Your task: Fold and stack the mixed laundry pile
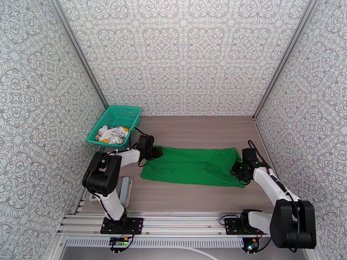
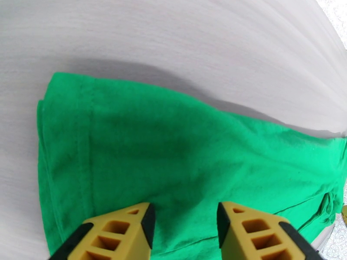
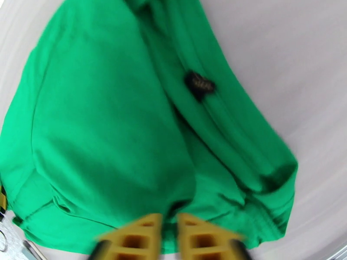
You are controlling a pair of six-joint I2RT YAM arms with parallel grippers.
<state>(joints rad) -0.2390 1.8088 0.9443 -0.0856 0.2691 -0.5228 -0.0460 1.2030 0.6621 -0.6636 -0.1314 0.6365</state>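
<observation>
Top external view is showing the green shirt [image 1: 191,166] lying flat on the table [image 1: 195,198], the left gripper [image 2: 185,213] hovering half-open and empty over one end, the right gripper [image 3: 170,222] sitting narrowly parted at the other, its hold impossible to tell, and the white printed garment [image 1: 112,134] lying in the basket [image 1: 126,111].

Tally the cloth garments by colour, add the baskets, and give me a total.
Baskets: 1, the teal-green plastic mesh basket
Green garments: 1, the plain bright green short-sleeved shirt
White printed garments: 1, the crumpled white printed cloth garment lying inside that basket
Total: 3
</observation>
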